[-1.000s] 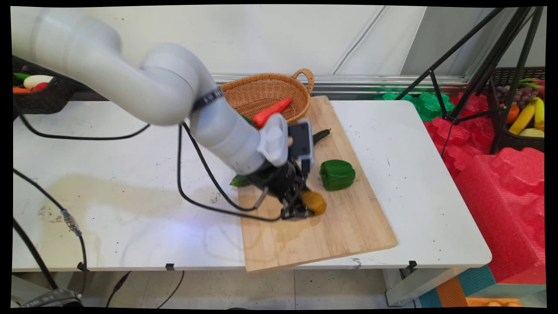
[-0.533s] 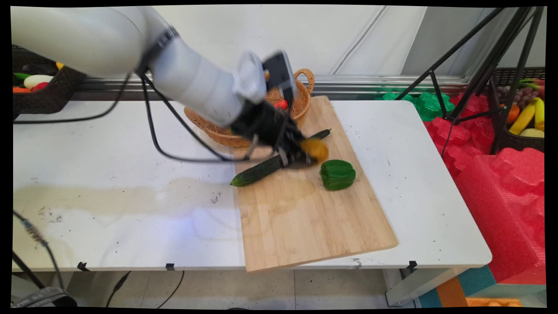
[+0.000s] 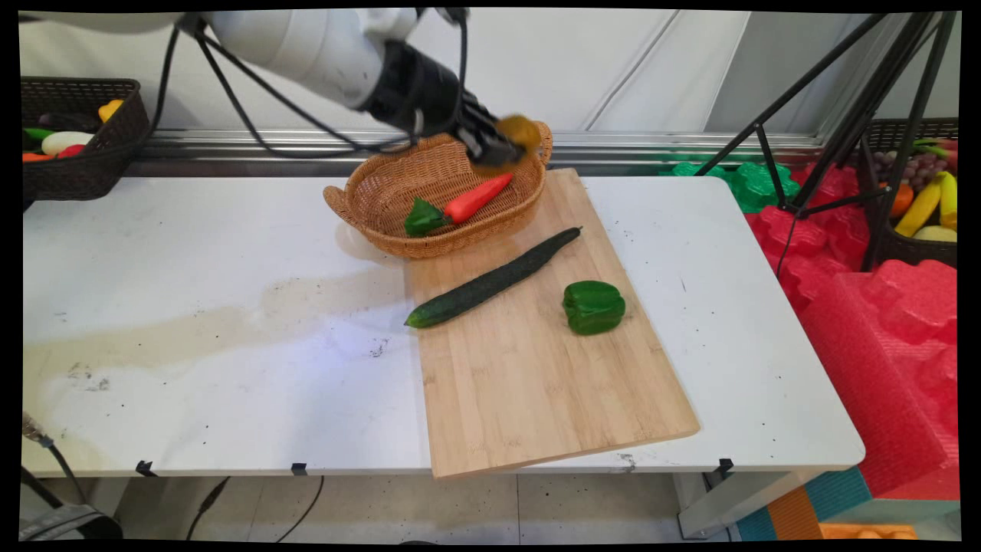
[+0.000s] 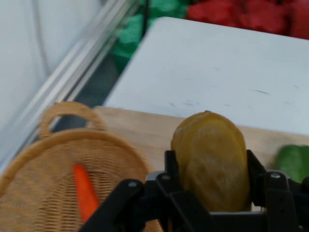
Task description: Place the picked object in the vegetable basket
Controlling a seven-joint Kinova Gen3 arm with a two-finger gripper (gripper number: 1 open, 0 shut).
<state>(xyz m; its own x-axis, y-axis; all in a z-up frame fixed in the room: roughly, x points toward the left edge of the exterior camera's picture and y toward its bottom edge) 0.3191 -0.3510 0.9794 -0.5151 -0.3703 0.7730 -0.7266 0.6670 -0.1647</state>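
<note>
My gripper (image 3: 502,146) is shut on a yellow-brown potato (image 3: 520,131) and holds it in the air over the right rim of the wicker basket (image 3: 383,195). In the hand view the potato (image 4: 210,159) sits between the two fingers (image 4: 170,166), with the basket (image 4: 53,169) below left. A red carrot (image 3: 477,198) with a green top lies inside the basket; the carrot (image 4: 84,191) also shows in the hand view. On the wooden cutting board (image 3: 536,383) lie a long cucumber (image 3: 490,280) and a green bell pepper (image 3: 592,307).
A dark basket of vegetables (image 3: 73,149) stands at the table's far left. A black tripod (image 3: 843,115) and red foam (image 3: 881,322) are off the table's right edge, with a fruit basket (image 3: 920,207) beyond. Black cables (image 3: 253,115) hang from the arm.
The gripper has risen from the cutting board with the potato and moved back and up, over the wicker basket's rim. The cucumber and the carrot are uncovered.
</note>
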